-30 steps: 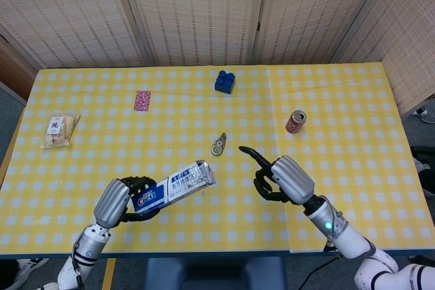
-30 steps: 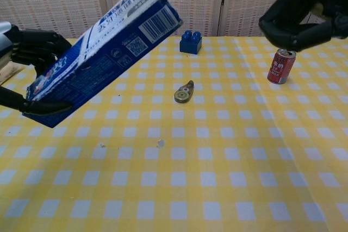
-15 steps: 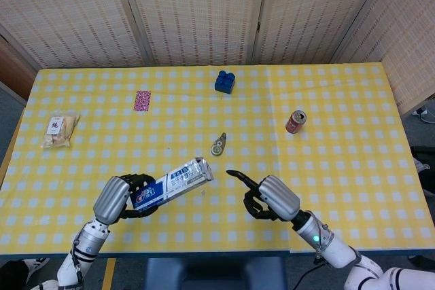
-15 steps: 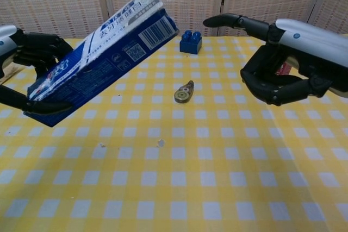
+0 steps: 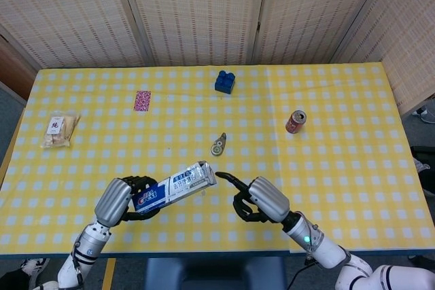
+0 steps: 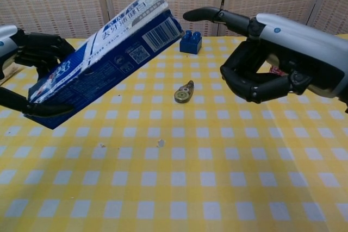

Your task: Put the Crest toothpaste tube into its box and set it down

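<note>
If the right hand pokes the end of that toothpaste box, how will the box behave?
The toothpaste box looks like thin card, so its end would probably dent or fold inward. The left hand grips only its far end, so it may pivot. The right hand has one finger out, likely enough force.

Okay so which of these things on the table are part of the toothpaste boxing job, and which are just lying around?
Part of the job:
toothpaste box, held by the left hand
right hand, one finger extended toward the box end

Lying about:
blue brick
soda can
tape dispenser
pink packet
snack bag
</note>
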Available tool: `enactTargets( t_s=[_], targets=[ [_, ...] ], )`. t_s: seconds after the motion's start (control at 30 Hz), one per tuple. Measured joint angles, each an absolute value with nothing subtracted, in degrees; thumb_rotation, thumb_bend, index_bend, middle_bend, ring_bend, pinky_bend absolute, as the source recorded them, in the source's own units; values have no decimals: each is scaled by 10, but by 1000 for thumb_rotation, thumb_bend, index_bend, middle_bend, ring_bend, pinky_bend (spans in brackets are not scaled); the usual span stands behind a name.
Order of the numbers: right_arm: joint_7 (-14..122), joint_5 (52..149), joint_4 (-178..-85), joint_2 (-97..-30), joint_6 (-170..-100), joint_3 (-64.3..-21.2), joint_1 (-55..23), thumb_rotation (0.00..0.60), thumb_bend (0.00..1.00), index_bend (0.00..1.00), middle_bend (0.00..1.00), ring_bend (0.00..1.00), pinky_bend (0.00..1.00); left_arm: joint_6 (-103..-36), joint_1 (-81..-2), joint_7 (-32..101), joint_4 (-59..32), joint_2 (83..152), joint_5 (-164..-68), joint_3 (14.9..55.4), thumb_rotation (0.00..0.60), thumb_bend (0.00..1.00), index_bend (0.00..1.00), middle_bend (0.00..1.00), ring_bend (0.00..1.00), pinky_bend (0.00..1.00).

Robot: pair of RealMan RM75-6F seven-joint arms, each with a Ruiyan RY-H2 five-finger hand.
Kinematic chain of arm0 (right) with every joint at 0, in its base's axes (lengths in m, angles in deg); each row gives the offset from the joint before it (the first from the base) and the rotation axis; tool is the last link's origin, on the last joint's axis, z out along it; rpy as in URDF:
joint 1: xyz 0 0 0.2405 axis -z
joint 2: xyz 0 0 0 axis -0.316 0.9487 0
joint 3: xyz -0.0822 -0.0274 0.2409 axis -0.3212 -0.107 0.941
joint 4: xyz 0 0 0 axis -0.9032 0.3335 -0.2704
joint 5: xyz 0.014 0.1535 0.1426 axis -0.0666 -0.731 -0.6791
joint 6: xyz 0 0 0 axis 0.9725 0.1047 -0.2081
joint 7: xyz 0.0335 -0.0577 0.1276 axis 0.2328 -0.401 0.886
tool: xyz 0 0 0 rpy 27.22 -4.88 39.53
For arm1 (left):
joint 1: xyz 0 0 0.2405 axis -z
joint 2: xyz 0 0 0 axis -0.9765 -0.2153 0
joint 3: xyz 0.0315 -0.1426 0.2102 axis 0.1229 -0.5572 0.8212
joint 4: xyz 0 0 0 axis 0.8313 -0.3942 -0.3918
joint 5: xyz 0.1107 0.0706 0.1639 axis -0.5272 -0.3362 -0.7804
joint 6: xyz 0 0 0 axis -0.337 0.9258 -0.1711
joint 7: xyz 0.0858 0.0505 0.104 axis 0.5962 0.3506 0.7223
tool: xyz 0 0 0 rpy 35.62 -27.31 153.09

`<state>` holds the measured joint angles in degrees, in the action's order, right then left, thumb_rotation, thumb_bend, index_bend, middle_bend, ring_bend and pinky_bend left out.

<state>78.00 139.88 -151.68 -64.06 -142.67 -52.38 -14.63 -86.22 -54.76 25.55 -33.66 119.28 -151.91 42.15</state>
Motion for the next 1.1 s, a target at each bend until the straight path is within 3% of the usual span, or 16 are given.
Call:
enactTargets(
  t_s=[0.8,1.1],
  targets=[
    [787,1380,-1509,-689,-1390,-522,-184,600,683,0,894,990,984,-867,-547,270,-343,1195,-1533,428,600,256,544,764,676,717],
    [789,1391,-1520,-658,-1462,-527,-154,600,684,0,870,974,984,-877,-551,259,-330,1186,-1527,421,600,256,547,769,677,717]
  ],
)
